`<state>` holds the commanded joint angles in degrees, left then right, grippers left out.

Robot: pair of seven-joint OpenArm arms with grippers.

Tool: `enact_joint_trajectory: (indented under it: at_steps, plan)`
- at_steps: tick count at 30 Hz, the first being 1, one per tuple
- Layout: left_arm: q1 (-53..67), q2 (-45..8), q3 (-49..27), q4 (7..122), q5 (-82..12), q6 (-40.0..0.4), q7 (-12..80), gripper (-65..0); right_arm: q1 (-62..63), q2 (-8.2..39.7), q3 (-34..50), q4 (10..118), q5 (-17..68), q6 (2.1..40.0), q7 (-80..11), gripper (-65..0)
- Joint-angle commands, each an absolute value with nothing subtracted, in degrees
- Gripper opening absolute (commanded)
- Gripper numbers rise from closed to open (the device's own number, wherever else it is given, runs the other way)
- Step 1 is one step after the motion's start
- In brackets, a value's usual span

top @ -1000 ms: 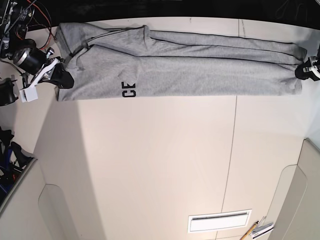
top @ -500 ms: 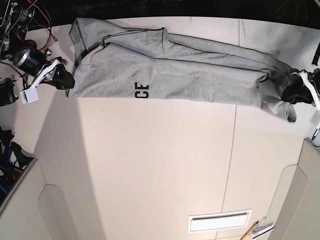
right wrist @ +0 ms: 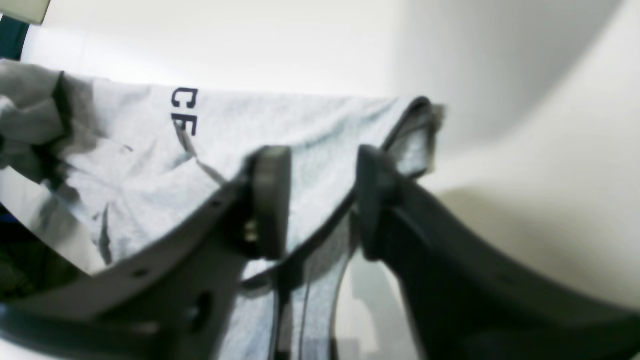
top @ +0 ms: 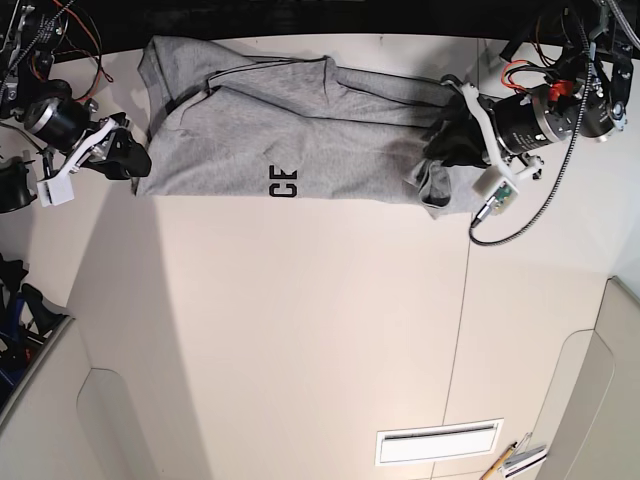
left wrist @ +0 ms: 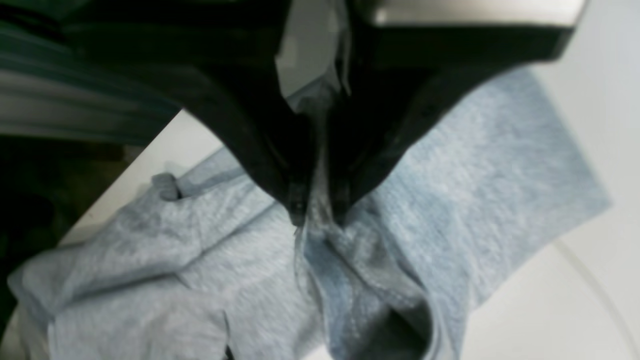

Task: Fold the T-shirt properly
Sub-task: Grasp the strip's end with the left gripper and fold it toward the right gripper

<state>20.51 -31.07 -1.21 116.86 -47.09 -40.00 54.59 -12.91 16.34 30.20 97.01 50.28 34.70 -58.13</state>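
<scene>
The grey T-shirt [top: 300, 130] lies as a long band along the table's far edge, with the black letters "CE" [top: 284, 183] at its near hem. My left gripper [top: 445, 145] is shut on the shirt's right end, which bunches under it; the left wrist view shows the gripper [left wrist: 316, 212] pinching a ridge of the shirt's cloth [left wrist: 450, 200]. My right gripper [top: 130, 160] sits at the shirt's left corner. In the right wrist view the gripper [right wrist: 322, 200] has its jaws apart, with the shirt [right wrist: 300, 125] and its lettering [right wrist: 184, 112] behind them.
The cream table [top: 300, 330] has a seam line [top: 462, 300]. A white slotted vent [top: 438, 441] and pens [top: 515, 460] lie at the near right. Cables [top: 70, 35] and dark gear [top: 20, 300] crowd the left side. The table's far edge runs just behind the shirt.
My left gripper has carried the shirt's right end leftwards in the base view, so the band is shorter and bunched there. The shirt slid off my right gripper, which has barely moved.
</scene>
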Motion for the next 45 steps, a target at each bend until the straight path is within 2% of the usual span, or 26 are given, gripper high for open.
enact_joint_trajectory:
  at_steps: [2,4,6,10,11,17,24,31,40,45]
  plan:
    - [19.62,-30.35,0.89,114.41,-45.74,-40.00,52.80,-65.0,-13.10,16.34,31.46,97.01,51.44,34.72,-60.18,-29.2]
    - [18.61,-29.69,2.68,111.90,-45.58,-40.00,51.37,-63.6,-14.04,16.34,32.01,97.01,53.06,34.72,-60.99,-29.2]
    - [17.43,-29.02,4.38,110.30,-45.65,-40.00,51.20,-54.9,-15.25,16.32,31.83,96.99,53.19,34.72,-61.34,-29.2]
    - [16.84,-28.08,7.03,109.73,-48.51,-40.00,50.17,-29.6,-17.96,15.53,31.75,96.95,53.60,34.76,-60.16,-29.2]
    - [16.82,-27.77,7.29,109.73,-49.36,-40.00,49.67,-26.4,-18.22,14.83,31.75,96.95,53.60,34.94,-60.03,-29.2]
    - [16.14,-25.34,7.33,109.75,-50.85,-40.00,49.52,-25.7,-19.09,10.07,31.68,96.95,53.56,35.29,-60.25,-29.2]
    - [12.34,-25.43,7.05,111.37,-53.95,-40.00,54.33,-25.7,-19.27,7.49,29.47,95.81,49.47,35.24,-59.29,-29.2]
    - [12.08,-25.43,7.05,113.21,-54.15,-40.00,54.39,-25.7,-19.22,7.92,28.67,94.00,51.29,35.24,-58.94,-29.2]
    - [12.08,-25.43,7.05,113.21,-53.95,-40.00,55.35,-25.8,-19.27,8.05,35.07,100.47,52.27,35.09,-60.69,-29.2]
    - [12.05,-25.43,7.05,113.21,-53.95,-40.00,55.35,-25.8,-19.22,11.55,35.18,97.49,50.61,34.76,-60.34,-29.2]
